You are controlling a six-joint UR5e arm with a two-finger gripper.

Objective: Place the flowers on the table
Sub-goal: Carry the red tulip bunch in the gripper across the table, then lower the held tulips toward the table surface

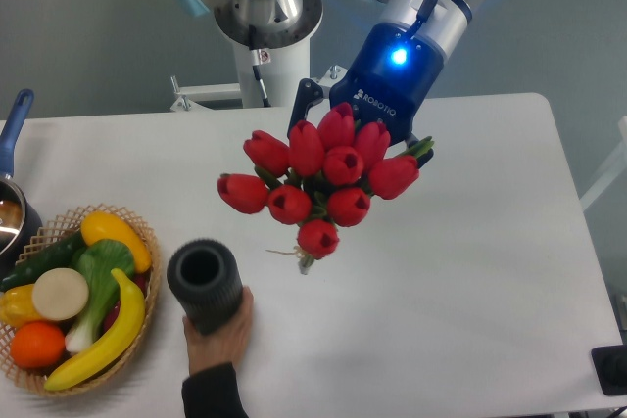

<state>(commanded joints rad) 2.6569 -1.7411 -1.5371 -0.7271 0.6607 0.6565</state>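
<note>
Across the white table [470,271], under a grey wall, the gripper [364,134] clamps the tulip bunch [323,183], red buds fanning toward seven o'clock from it.

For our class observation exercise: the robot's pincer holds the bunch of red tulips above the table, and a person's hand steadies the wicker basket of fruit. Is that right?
One detail is wrong. In the camera view the person's hand steadies the dark ribbed vase, not the wicker basket, which sits untouched beside it. The rest stands: the pincer holds the red tulips above the table.
</note>
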